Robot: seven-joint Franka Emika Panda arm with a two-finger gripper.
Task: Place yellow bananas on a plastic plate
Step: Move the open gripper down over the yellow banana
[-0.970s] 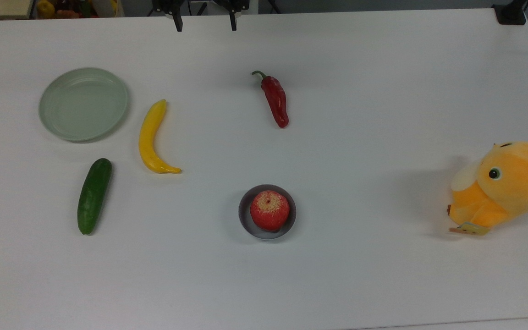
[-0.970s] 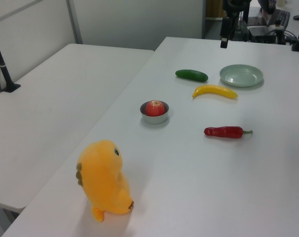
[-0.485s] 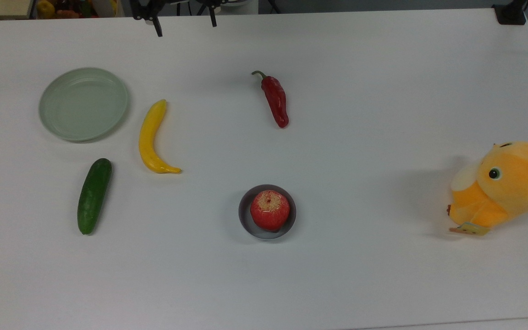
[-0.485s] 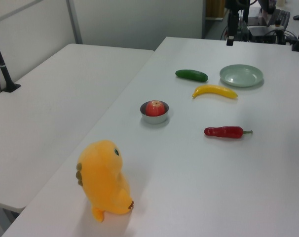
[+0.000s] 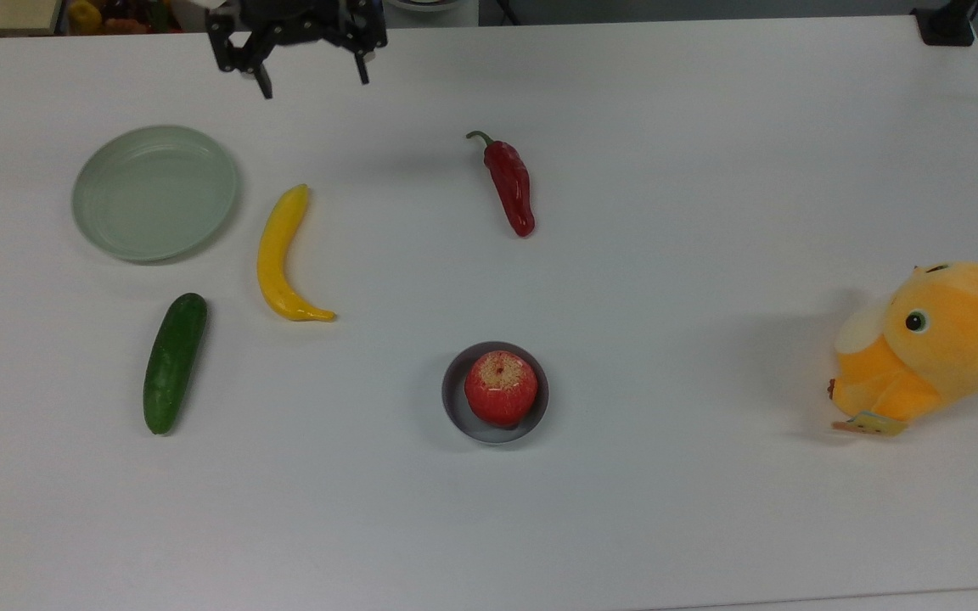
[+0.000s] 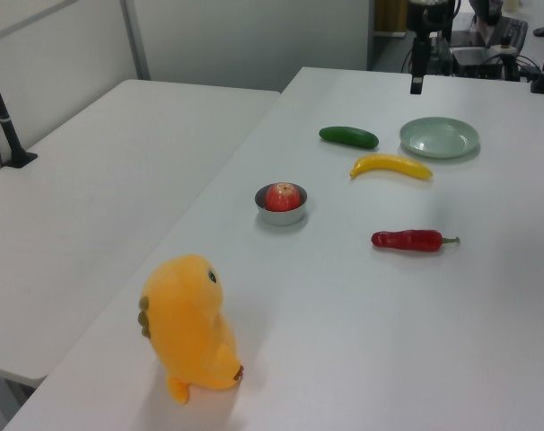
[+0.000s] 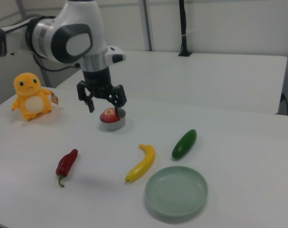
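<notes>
1. One claw (image 5: 312, 82) hangs above the bench's (image 5: 625, 509) far edge in the top view, fingers spread wide and holding nothing.
2. Over the last second it has slid toward the top view's left and come forward over the bench; a second ago only its fingertips showed at the frame's top, further toward the top view's right. It now sits beyond the gap between plate and pepper (image 5: 511, 184).
3. The banana (image 5: 279, 256) lies flat on the bench, just beside the plate (image 5: 98, 161) on the top view's right, apart from its rim. It has not moved.
4. The plate is bare. The cucumber (image 5: 173, 361) lies near the banana's other side, and the apple (image 5: 499, 388) sits in a small grey dish (image 5: 453, 407), well apart. The plush toy (image 5: 935, 344) stands far off at the top view's right.
5. I judge this shift to be the approach: the claw is lining up with the banana, with the grasp and the placing both not yet done.
6. The next move likely calls for more travel toward the banana, a descent, and the fingers straddling its slim middle across the curve.
</notes>
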